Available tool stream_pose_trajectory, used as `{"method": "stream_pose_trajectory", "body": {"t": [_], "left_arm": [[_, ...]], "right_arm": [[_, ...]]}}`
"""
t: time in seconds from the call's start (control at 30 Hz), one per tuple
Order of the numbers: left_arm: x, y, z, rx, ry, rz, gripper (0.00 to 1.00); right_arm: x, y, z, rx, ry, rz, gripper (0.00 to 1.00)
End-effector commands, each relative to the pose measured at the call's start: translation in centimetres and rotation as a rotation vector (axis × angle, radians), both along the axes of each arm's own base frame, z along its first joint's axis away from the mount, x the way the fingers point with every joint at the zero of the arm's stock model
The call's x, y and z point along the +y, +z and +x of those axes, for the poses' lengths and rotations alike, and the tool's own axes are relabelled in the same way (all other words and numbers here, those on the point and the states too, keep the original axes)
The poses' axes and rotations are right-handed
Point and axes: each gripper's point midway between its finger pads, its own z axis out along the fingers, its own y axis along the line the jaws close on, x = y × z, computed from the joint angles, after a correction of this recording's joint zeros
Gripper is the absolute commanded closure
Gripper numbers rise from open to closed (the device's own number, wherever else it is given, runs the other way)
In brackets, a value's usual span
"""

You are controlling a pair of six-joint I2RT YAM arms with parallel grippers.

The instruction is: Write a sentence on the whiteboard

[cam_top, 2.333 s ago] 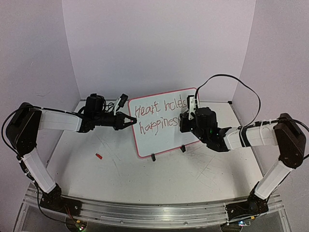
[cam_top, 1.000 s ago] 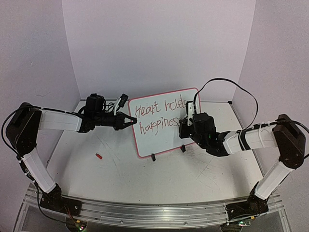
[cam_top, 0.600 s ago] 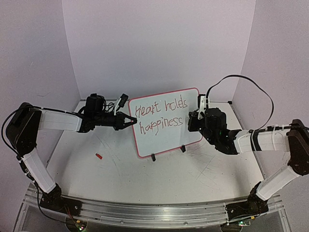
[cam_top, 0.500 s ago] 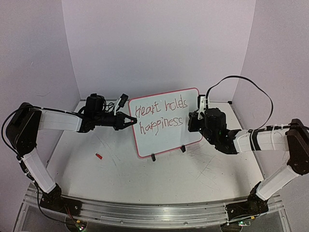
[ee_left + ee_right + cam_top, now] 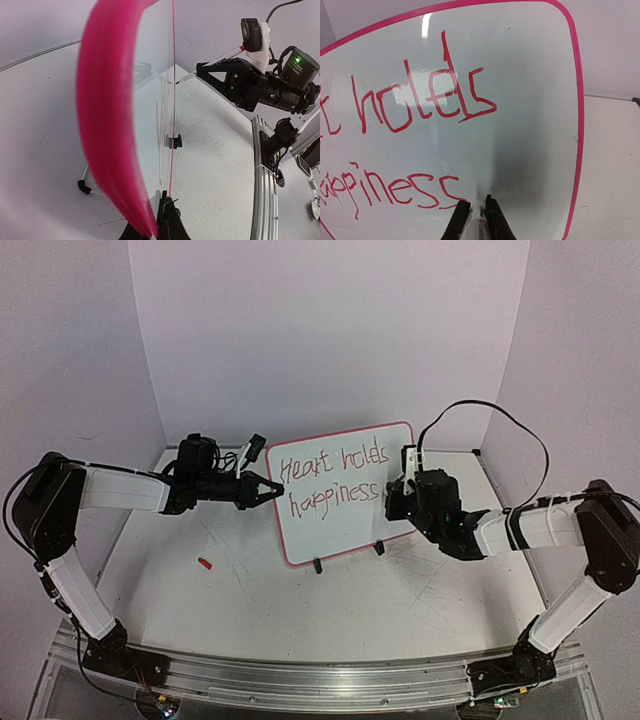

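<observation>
We are in a robotics lab test cell.
We see a left arm [image 5: 120, 488] and a right arm [image 5: 530, 528] bolted to an aluminium rail [image 5: 300, 680] at the near edge of a scuffed white counter [image 5: 250, 590], plain white panels [image 5: 330, 330] on three sides, and a loose black cable [image 5: 480, 408].

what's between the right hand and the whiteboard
Nothing visible stands between them. The right hand grips a marker aimed straight at the whiteboard, at bare surface just right of the word happiness.
</observation>
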Motion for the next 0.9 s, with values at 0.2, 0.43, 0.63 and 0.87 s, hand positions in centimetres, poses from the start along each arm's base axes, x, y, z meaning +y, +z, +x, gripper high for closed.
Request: {"method": "stream_pose_trajectory", "body": {"t": [0.2,0.43,0.63,0.87], "left_arm": [[1.4,-1.1,2.8,-0.130,0.107,0.121,1.00],[1.4,-1.3,2.8,-0.124,0.105,0.122,1.00],[1.8,-2.0,3.8,-0.084,0.167,0.134,1.00],[2.6,-3.3,4.5,-0.057,0.203,0.167,0.99]], "right_arm": [[0.4,0.8,1.5,-0.048,-0.027,0.021,1.00],[0.2,1.4,1.4,-0.066,-0.030,0.036,1.00],[-3.8,4.5,-3.4,0.011,-0.061,0.133,1.00],[-6.1,6.2,-7.5,0.025,0.000,0.151,1.00]]}}
